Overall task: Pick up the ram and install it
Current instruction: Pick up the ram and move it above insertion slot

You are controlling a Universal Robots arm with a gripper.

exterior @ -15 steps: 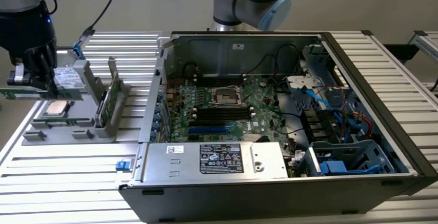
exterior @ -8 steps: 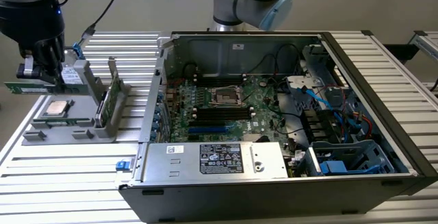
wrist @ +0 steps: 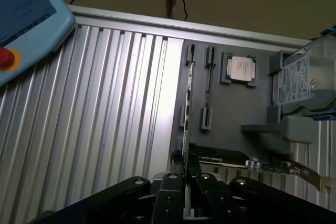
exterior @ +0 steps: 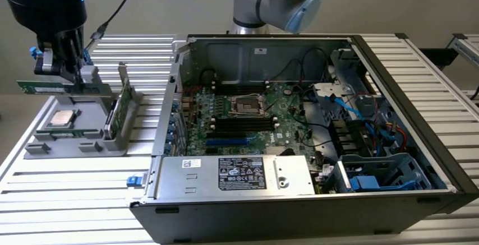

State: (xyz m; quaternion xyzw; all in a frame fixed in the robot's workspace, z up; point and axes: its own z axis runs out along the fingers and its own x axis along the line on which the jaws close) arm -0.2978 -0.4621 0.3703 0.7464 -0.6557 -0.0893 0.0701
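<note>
Externally, a black two-fingered gripper is recorded at the exterior view's left, above a grey moulded parts fixture. It is clamped on a long, thin green ram, which is held level with its flat side toward the camera. Whether the ram is clear of the fixture's posts cannot be told. A square silver processor chip is seated in the fixture, and a green expansion card is stood upright at the edge nearer the case.

An open black computer case is noted to the exterior view's right, with a green motherboard exposed and a silver power supply unit along its near side.

From the wrist, the ram is seen edge-on as a thin line running out from the gripper over the fixture. The processor chip, a silver hard drive and a pale blue teach pendant with a red button are also registered.

All items are borne on a ribbed aluminium table, before a plain beige background.

The arm's black wrist is held slightly tilted and pointed mostly down; a grey, blue-capped joint is seen behind the case.
</note>
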